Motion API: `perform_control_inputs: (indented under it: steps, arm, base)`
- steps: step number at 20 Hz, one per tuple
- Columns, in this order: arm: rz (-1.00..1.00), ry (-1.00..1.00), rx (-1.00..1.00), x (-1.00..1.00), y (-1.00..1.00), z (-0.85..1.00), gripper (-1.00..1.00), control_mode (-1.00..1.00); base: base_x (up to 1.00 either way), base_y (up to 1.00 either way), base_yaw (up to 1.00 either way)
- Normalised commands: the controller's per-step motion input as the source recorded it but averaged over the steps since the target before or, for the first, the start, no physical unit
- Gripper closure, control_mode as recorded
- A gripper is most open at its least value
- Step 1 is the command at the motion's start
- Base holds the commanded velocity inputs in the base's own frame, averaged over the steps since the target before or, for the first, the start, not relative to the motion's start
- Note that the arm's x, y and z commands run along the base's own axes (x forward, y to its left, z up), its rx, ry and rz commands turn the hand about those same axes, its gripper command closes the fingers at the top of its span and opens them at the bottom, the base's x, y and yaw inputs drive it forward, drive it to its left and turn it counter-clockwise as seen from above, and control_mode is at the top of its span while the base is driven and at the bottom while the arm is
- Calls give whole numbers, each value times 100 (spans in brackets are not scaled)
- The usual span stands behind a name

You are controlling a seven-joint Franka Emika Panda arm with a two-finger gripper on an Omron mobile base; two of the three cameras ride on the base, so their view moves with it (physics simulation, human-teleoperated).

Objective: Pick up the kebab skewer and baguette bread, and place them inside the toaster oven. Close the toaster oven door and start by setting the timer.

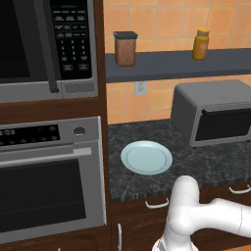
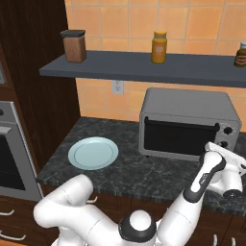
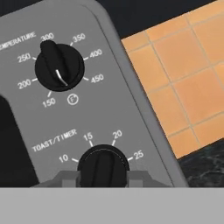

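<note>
Round pale-blue plate (image 2: pixel 93 153) on dark speckled counter (image 2: pixel 144 173), far left of pincer | grey metal toaster oven (image 2: pixel 190 122) with dark glass door (image 2: pixel 180 137) shut, just left of pincer | pincer (image 3: pixel 103 173) closed on black toast/timer knob (image 3: pixel 103 164) | black temperature knob (image 3: pixel 59 66) above, near 300.

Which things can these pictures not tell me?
- Inside of the toaster oven: the closed dark glass door hides it in both base views, so skewer and baguette cannot be confirmed.
- Timer knob, hand view: its lower part and setting are cut off at the bottom.
- Claw, right base view: hidden behind the robot's wrist by the oven's knobs.
</note>
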Motion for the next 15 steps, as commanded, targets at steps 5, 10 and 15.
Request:
perform_control_inputs:
  steps: [5, 10, 15]
  arm:
    - [0, 0, 31, 12, 0, 46, 100, -100]
    - [0, -3, 33, 5, 0, 43, 100, -100]
    - [0, -6, 33, 5, 0, 55, 100, -100]
  base:
    - [0, 0, 0]
    - [0, 0, 0]
    - [0, 0, 0]
